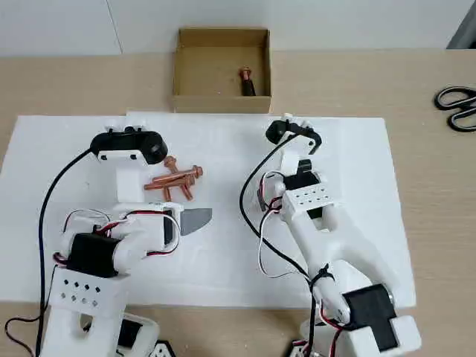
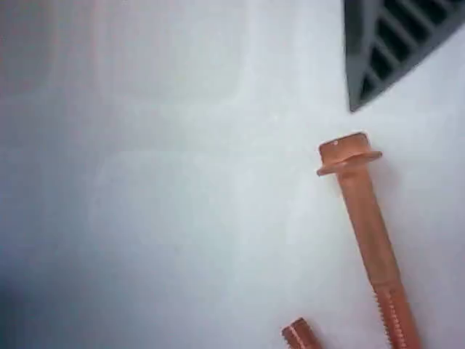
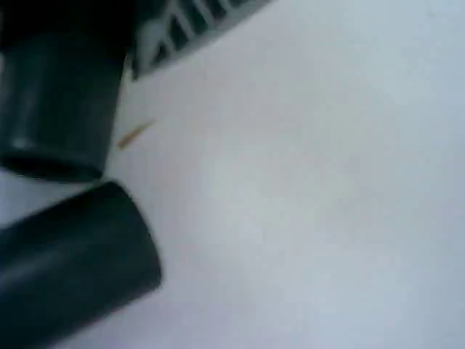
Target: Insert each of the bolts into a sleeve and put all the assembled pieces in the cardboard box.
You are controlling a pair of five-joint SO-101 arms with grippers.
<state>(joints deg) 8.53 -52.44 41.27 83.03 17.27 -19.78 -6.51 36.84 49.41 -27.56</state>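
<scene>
White sheet (image 1: 223,253): bolts (image 1: 175,179) piled, longest lying left-right.

Between the two arms an open strip of white sheet (image 1: 223,249) gives passage toward the cardboard box (image 1: 222,104). The bolts (image 1: 175,181) lie heaped just beside the left arm (image 1: 137,232); scissors (image 1: 457,106) lie at the desk's (image 1: 431,74) right edge.

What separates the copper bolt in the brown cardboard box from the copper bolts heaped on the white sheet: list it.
Place: boxed bolt in the cardboard box; heaped bolts on the white sheet. State: boxed bolt wears a dark sleeve; heaped bolts are bare. Number: boxed bolt alone; heaped bolts several, crossing. Both are copper-coloured.
</scene>
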